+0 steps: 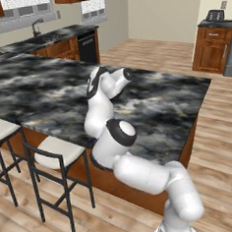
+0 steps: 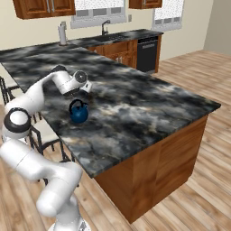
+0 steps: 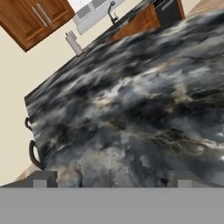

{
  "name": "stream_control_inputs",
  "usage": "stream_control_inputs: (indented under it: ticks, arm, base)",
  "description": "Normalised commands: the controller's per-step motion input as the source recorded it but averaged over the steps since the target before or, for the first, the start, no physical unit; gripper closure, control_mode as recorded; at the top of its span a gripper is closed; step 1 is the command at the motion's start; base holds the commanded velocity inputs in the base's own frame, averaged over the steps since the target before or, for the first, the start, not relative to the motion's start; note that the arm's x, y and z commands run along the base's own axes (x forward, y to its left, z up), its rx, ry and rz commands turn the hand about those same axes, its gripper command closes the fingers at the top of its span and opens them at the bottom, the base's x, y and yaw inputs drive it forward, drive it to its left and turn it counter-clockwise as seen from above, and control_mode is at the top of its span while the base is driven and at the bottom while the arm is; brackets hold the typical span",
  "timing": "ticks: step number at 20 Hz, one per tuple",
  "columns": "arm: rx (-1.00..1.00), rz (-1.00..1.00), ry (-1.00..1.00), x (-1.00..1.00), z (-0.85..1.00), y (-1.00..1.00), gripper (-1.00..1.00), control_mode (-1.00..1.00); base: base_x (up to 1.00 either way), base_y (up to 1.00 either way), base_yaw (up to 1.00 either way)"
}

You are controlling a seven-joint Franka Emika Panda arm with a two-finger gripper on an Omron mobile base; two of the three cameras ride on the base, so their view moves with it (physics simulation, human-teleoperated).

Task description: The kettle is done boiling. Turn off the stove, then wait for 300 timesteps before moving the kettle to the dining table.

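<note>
The small dark-blue kettle stands upright on the dining table, near the edge by the stools. My gripper hovers just above and behind the kettle, open, holding nothing. In the left base view my arm hides the kettle, and the gripper hangs over the marbled dining table. In the hand view the two fingertips stand wide apart at the bottom with bare dining table between them. The stove is partly in view at the right edge of the left base view.
White-seated black stools line the table's near side. A back counter with a sink, a paper towel roll and a black dishwasher runs along the far wall. A toaster sits on a wood cabinet at right.
</note>
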Motion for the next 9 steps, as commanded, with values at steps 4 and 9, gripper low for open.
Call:
stream_control_inputs:
  ticks: [4,9]
  arm:
    - [-0.04,0.02,0.00,-0.08,0.31,0.15,-1.00,-1.00]
    - [-0.06,0.01,0.00,-0.17,0.21,0.17,-1.00,-1.00]
  base:
    - [0.00,0.00,0.00]
    - [0.00,0.00,0.00]
